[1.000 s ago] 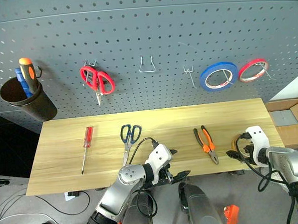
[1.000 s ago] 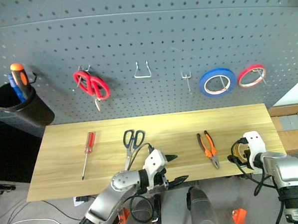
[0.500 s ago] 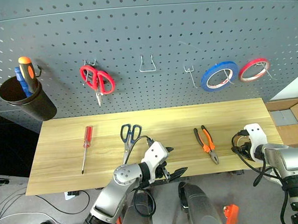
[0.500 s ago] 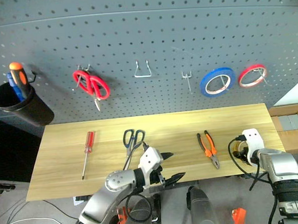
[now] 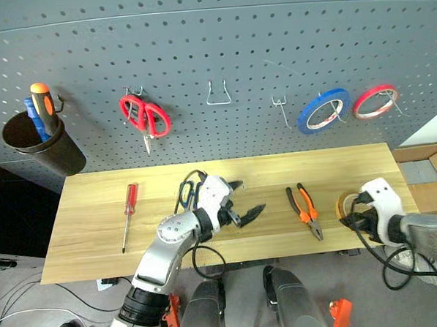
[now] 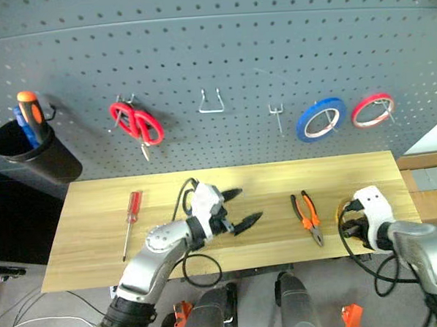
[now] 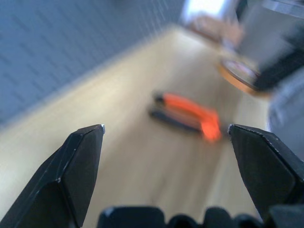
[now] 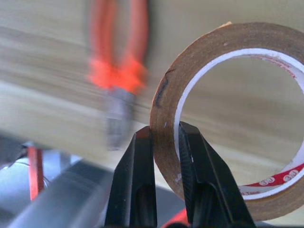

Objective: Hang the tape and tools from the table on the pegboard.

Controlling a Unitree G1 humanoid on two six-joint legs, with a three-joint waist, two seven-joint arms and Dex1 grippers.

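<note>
Right gripper [image 8: 164, 137] just clamped tape [image 8: 228, 118], lifting at lower right; left gripper [image 5: 246, 199] gaping, rising toward centre.

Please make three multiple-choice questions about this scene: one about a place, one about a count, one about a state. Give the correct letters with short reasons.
1. Where do the pliers lie?
A. in the black cup
B. on the table, between the two claws
C. on a pegboard hook

2. How many tape rings hang on the pegboard?
A. two
B. none
C. four

3. What is the state of the right claw?
A. wide open above the screwdriver
B. shut on nothing
C. shut on the yellow tape

Answers:
1 B: the pliers rest on the wood, with the left claw on one side and the right claw on the other.
2 A: the blue ring and the red ring hang there, side by side.
3 C: the right wrist view shows its two fingers pinching the wall of the tape ring.
</note>
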